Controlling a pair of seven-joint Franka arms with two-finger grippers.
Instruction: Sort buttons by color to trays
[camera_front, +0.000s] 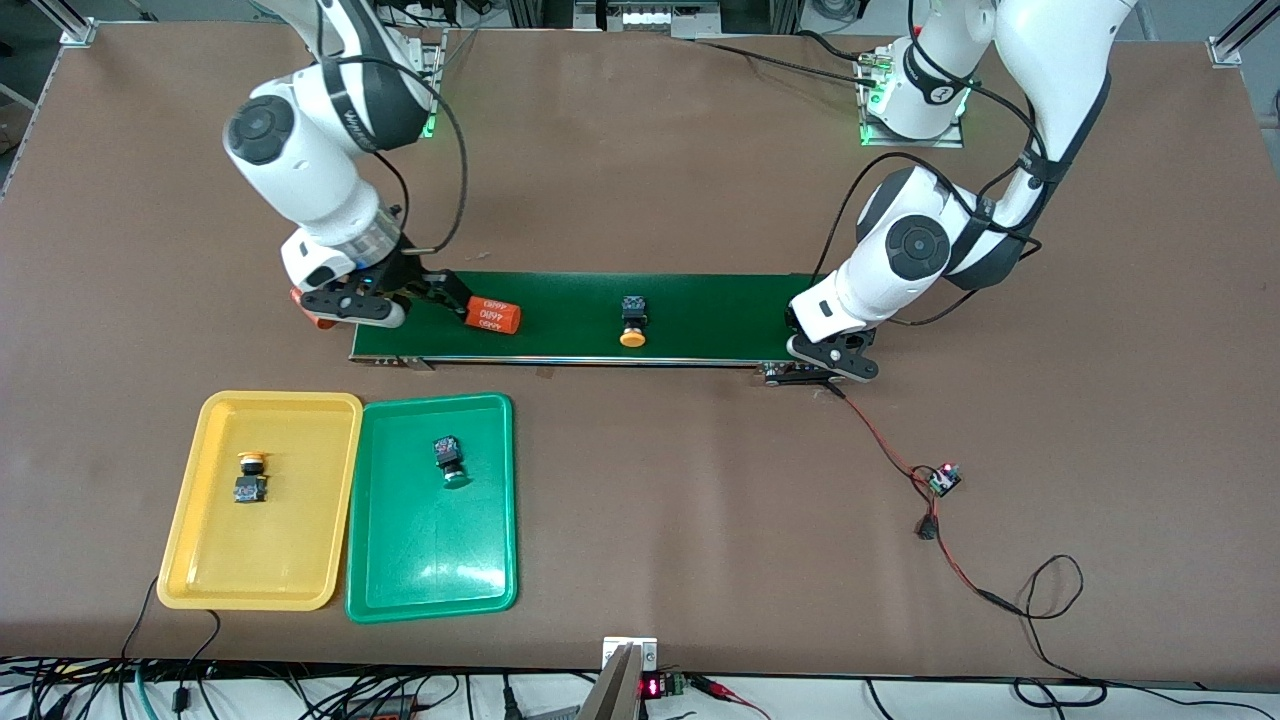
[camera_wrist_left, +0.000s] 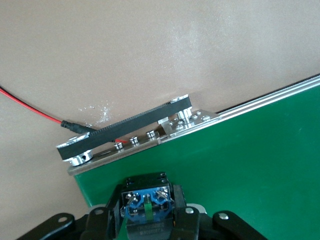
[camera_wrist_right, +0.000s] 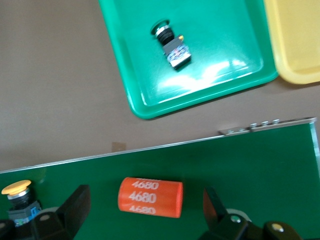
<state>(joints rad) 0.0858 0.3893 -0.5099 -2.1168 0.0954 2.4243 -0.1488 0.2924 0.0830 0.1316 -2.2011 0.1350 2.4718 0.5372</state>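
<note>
Brown table (camera_front: 640, 560), cables along its near edge (camera_front: 300, 690), even light

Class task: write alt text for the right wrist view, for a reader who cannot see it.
The right end effector, fingers open, hovers well above an orange cylinder printed 4680 on the dark-green conveyor belt. A yellow-capped button lies on the belt beside it; off the belt, a green tray holds one button, next to a yellow tray.

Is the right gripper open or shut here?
Open: the right gripper has its fingers spread wide well above the orange cylinder on the belt, not touching it.
</note>
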